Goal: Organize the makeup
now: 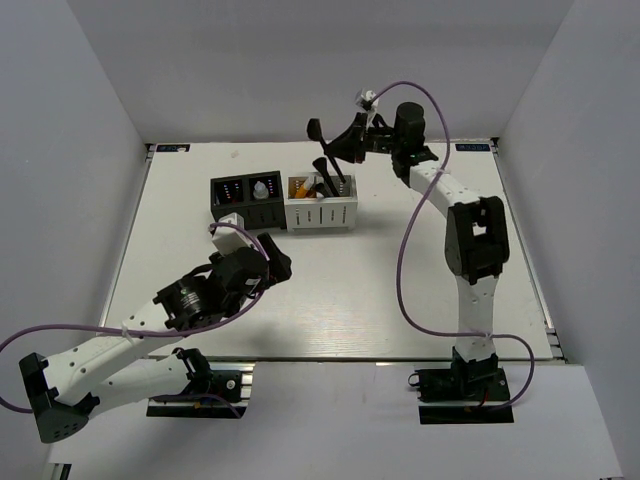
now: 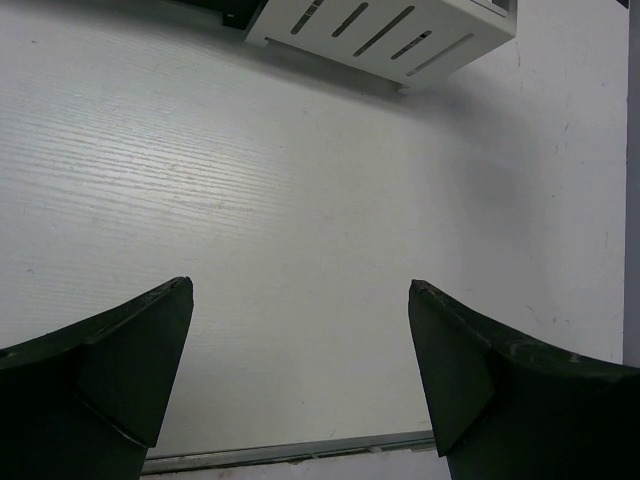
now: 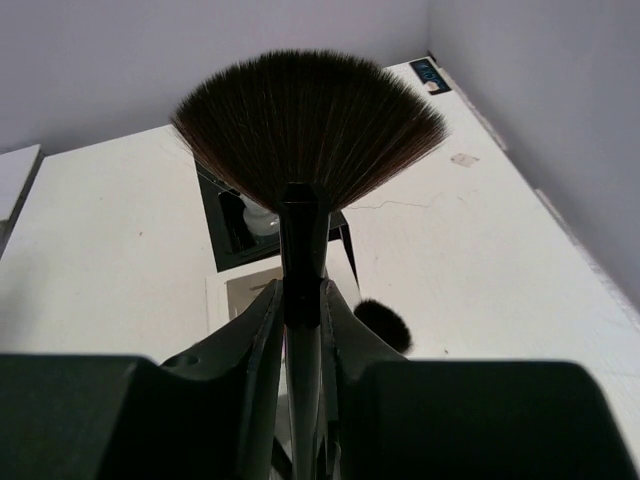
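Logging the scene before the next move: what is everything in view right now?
table: one, white, beneath all.
black organizer: one, black, far centre.
white organizer: one, white, right of black organizer.
bottle: one, clear, in black organizer.
lip sticks: count unclear, red, in black organizer.
tube: one, orange, in white organizer.
brush: at least one, black, in white organizer.
fan brush: one, dark, in right gripper.
left gripper: one, black, open over table.
right gripper: one, black, shut on fan brush.

Handle of fan brush hidden between right pincer fingers, white organizer cut off at top edge, black organizer contents too small to tell
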